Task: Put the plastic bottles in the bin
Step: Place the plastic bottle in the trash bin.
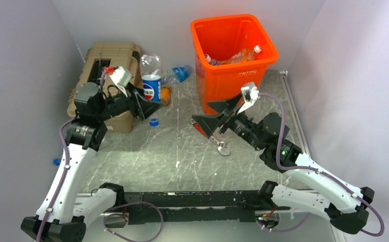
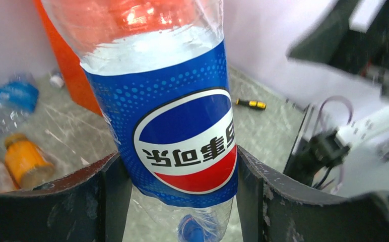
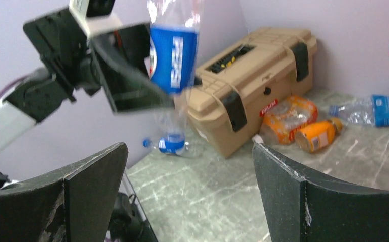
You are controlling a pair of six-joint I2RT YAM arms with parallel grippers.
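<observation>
A clear plastic bottle with a blue, red and white label (image 1: 151, 88) hangs upside down in front of the toolbox. My left gripper (image 1: 143, 105) is shut on this bottle (image 2: 182, 141), one finger on each side of the label. The right wrist view shows the same bottle (image 3: 173, 55) held well above the floor. The orange bin (image 1: 233, 80) stands at the back with bottles (image 1: 239, 55) inside. My right gripper (image 1: 206, 113) is open and empty in front of the bin, its fingers (image 3: 94, 186) wide apart over the red-handled wrench.
A tan toolbox (image 1: 107, 55) sits at the back left. Loose bottles lie beside it: a blue-labelled one (image 1: 178, 74), an orange one (image 3: 316, 135), and another by the left wall (image 3: 173, 143). A red-handled wrench (image 1: 217, 143) lies under my right gripper. A small screwdriver (image 2: 250, 104) lies further off.
</observation>
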